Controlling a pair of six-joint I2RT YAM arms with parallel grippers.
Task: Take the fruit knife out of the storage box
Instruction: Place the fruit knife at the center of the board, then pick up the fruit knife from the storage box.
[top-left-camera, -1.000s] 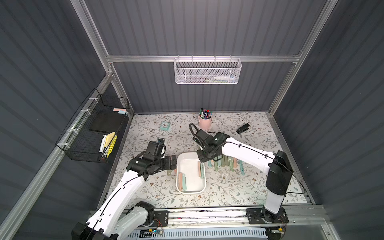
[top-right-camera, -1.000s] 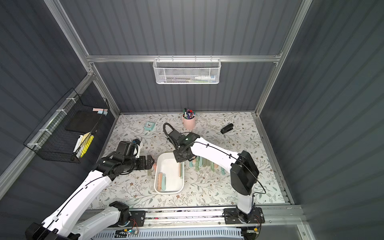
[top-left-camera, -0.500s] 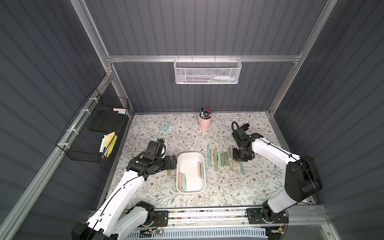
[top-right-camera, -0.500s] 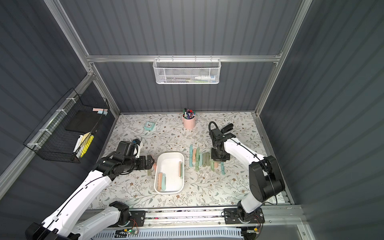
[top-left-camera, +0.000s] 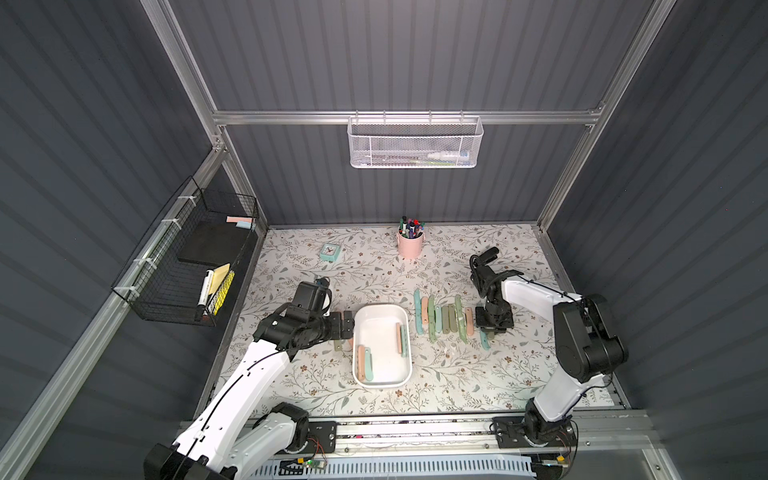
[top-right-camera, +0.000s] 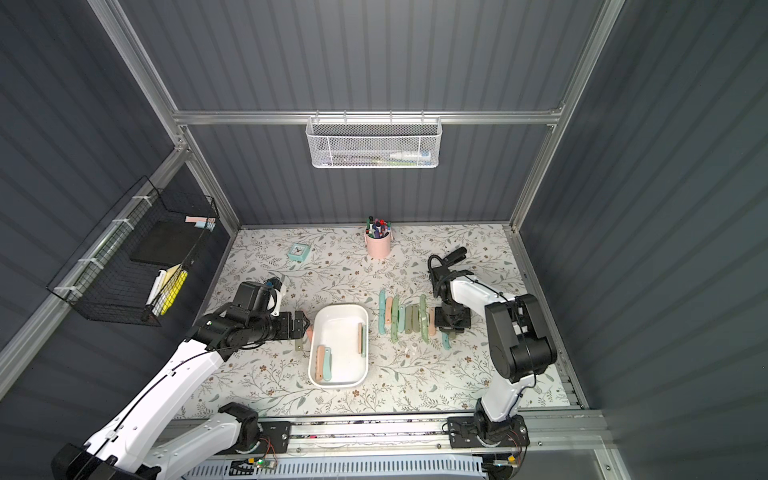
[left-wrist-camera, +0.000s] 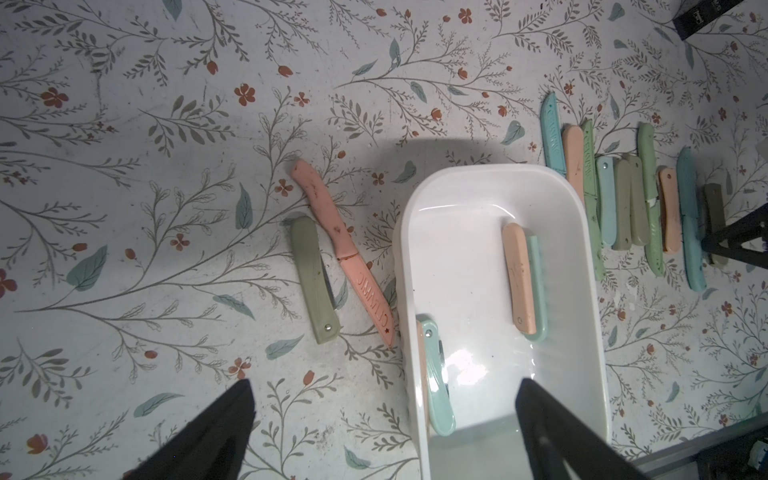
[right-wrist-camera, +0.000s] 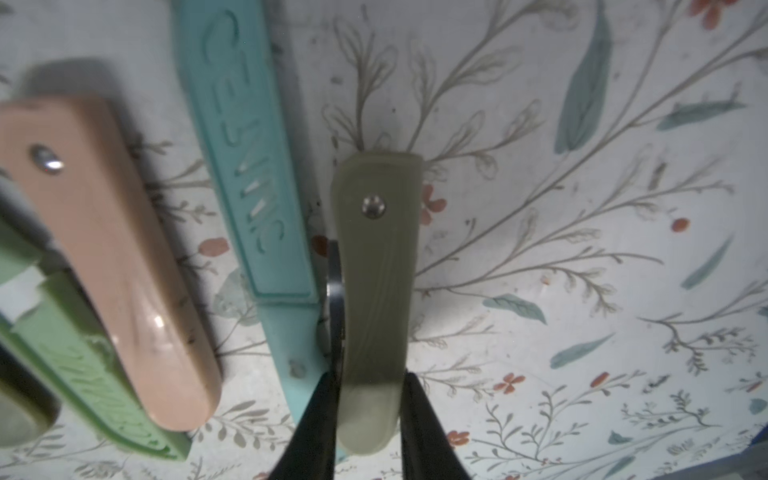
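Likely set-down step. Right gripper (top-left-camera: 491, 330), right of the white plastic storage box (top-left-camera: 384, 332) at lower centre, clamps an olive-green folding fruit knife (right-wrist-camera: 374, 291) beside the pastel knife row (top-left-camera: 442, 318). Left gripper (top-left-camera: 348, 325) gapes wide. Next: release, lift clear.

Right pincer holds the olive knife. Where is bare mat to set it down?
Bare floral mat: right of the row of pastel knives, past the right pincer gripping the olive-green folding knife; also between the white plastic storage box and the front rail. Crowded: the box-to-row strip, and left of the box, with two knives and the open left pincer.
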